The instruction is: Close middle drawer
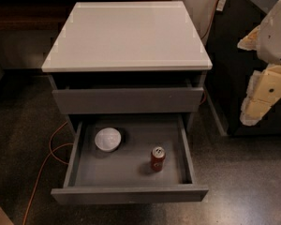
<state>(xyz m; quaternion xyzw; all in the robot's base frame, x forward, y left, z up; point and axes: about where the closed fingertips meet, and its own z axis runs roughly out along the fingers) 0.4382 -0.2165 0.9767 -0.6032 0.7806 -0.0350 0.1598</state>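
The middle drawer (129,194) stood open, holding a white bowl (107,139) and a red soda can (158,158), its label unreadable; the gripper (255,108) hung at right, open and empty.

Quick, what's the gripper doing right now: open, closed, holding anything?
Gripper: open, holding nothing; it sits at the right edge of the view, apart from the open middle drawer.
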